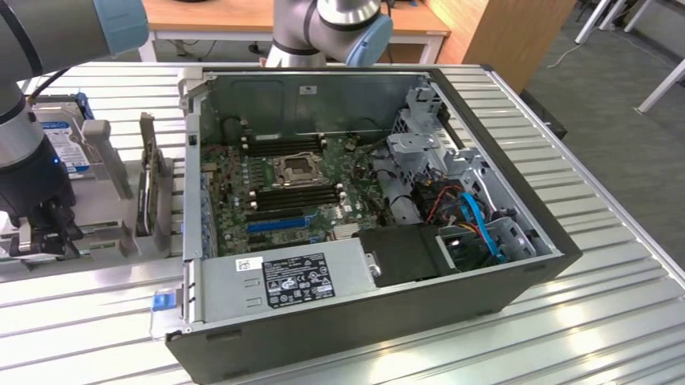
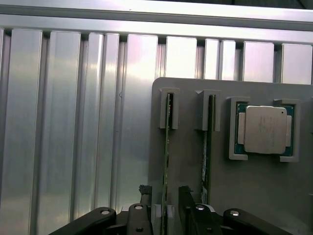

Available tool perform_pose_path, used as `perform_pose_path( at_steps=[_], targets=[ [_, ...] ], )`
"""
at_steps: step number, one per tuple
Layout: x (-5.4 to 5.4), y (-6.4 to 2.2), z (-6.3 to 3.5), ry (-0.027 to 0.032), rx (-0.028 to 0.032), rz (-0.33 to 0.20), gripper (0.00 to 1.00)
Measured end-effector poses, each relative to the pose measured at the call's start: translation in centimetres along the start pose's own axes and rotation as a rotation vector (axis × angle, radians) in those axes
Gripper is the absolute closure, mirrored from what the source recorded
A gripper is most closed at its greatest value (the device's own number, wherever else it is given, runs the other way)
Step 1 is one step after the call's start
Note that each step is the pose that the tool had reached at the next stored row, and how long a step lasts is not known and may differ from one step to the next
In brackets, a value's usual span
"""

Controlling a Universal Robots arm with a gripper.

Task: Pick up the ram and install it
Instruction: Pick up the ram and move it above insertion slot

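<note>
One end effector [image 2: 163, 192], wide open, astride the ram [image 2: 167, 147]

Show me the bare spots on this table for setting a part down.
Bare ribbed table runs along the computer case on the exterior view's right, and beside the gray holder. The holder is crowded: two ram sticks, a processor, with the open gripper astride one stick.

Ribbed metal tabletop [image 1: 599, 321], wood desk [image 1: 214, 16] & cabinet [image 1: 503, 32] behind, grey floor [image 1: 615, 72] at ext. view's right.
</note>
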State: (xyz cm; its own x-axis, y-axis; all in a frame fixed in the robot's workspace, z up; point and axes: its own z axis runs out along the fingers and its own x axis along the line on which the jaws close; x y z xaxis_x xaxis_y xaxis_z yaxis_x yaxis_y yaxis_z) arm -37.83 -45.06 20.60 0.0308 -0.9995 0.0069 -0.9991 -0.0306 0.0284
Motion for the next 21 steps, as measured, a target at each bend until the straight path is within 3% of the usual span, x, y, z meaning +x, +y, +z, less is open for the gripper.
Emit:
perform_pose_path(
  at_steps=[21],
  targets=[
    [0.0,-0.01,0.26,0.0,0.0,0.0,0.66]
  ],
)
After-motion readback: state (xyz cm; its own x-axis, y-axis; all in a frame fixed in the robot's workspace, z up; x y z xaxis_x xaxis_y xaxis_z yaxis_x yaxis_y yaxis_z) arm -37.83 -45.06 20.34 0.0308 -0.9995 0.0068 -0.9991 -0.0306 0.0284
